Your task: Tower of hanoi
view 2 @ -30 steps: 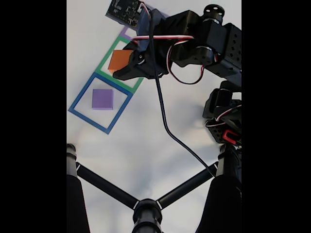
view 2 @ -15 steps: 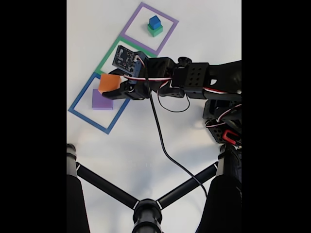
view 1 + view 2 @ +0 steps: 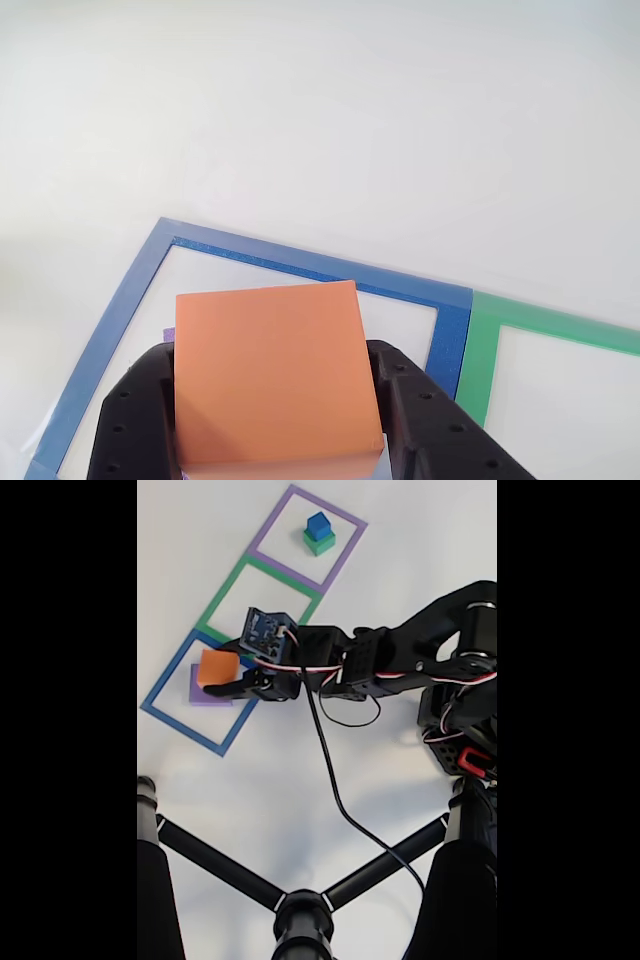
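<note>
Presently noted: black two-finger pincer (image 3: pixel 222 676) clamped on an orange cube with matte faces (image 3: pixel 216 667), one black finger (image 3: pixel 135 420) pressed to each side of the orange cube (image 3: pixel 270 375) in the other view. Held over the blue taped square outline (image 3: pixel 160 685), directly above a flat purple square block (image 3: pixel 197 695); whether touching it or just clear, cannot tell. Purple sliver (image 3: pixel 167 337) visible past the cube's left edge, beside the left finger. Blue outline (image 3: pixel 300 262) ahead of the pincer in the other view, adjoining a green taped square outline (image 3: pixel 560 322) to the fingers' right. In the fixed view, green outline (image 3: pixel 225 590) just beyond the pincer, then a violet taped square outline (image 3: pixel 270 530) adjoining it, holding a small blue cube (image 3: pixel 317 524) stacked on a green block (image 3: pixel 320 544). White tabletop (image 3: pixel 300 770) beneath. Black camera-stand legs (image 3: pixel 215 860) along the bottom, well behind the pincer.
</note>
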`<act>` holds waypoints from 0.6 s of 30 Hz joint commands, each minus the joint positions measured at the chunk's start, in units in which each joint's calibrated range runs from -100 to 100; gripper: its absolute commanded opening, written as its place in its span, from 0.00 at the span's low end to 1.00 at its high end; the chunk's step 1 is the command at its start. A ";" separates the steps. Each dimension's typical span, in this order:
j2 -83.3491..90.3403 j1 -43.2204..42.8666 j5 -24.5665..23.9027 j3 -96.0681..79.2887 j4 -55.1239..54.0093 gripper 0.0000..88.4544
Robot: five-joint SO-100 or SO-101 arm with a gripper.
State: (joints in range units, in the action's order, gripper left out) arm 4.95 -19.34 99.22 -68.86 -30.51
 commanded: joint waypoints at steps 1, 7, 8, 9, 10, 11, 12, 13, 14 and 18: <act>-1.35 -1.13 0.78 3.03 -3.77 0.14; -4.07 -1.74 0.78 4.93 -5.14 0.14; -4.63 -1.74 0.78 5.21 -5.39 0.14; -5.11 -1.74 0.78 5.48 -5.71 0.14; -5.67 -1.74 0.78 5.84 -5.95 0.14; -6.00 -1.74 0.78 6.21 -6.03 0.14; -6.48 -1.74 0.78 6.57 -6.11 0.14; -6.88 -1.74 0.78 6.84 -6.20 0.14; -7.20 -1.67 0.78 6.93 -6.44 0.14; -8.08 -1.59 0.78 7.39 -7.00 0.14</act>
State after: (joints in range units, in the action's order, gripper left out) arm -3.53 -20.41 100.00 -63.78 -35.81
